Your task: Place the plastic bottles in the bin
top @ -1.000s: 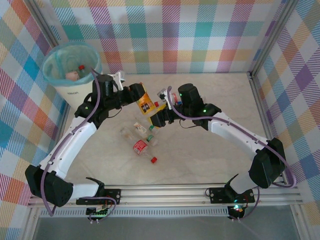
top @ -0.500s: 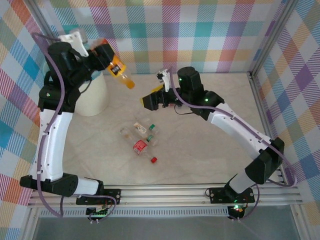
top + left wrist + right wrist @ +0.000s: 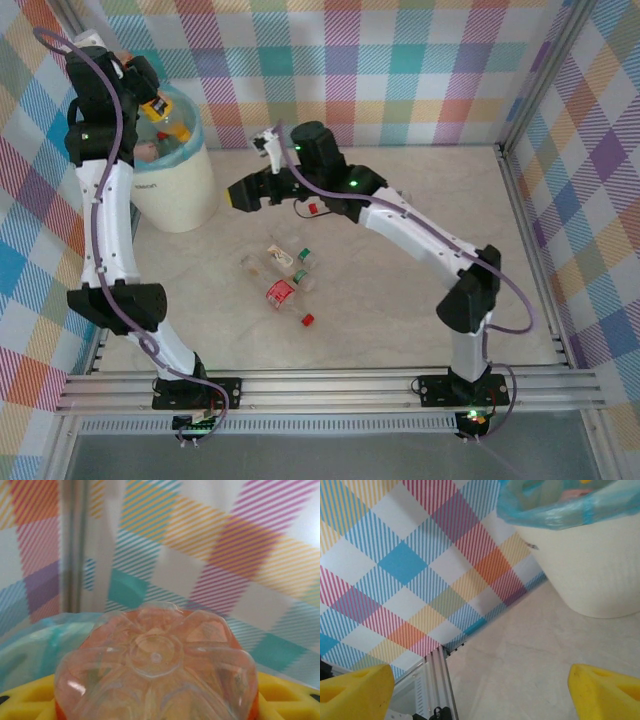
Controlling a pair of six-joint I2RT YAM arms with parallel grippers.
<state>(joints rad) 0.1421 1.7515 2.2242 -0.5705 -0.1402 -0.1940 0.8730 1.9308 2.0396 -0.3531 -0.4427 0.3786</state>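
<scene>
My left gripper [image 3: 158,106] is raised over the bin [image 3: 172,185] and is opening around the orange bottle [image 3: 173,123], which hangs above the teal liner [image 3: 190,143]. In the left wrist view the bottle's clear ribbed base [image 3: 155,662] sits between my yellow fingers [image 3: 25,697], with the liner's rim [image 3: 30,640] behind it. Inside the bin lies at least one bottle [image 3: 146,150]. My right gripper [image 3: 240,195] hovers open and empty just right of the bin; its fingertips [image 3: 355,690] stand far apart, the bin wall [image 3: 590,570] ahead. Several clear bottles [image 3: 280,275] lie mid-table.
A red cap [image 3: 307,320] sits on a bottle in the cluster, and a small red-capped item [image 3: 313,209] sits under the right arm. Plaid walls enclose the table [image 3: 400,290]; a metal rail [image 3: 437,680] runs along the left wall's base.
The left arm has swung the orange bottle up and to the left, from mid-table to above the bin. The right arm has moved left, close to the bin.
</scene>
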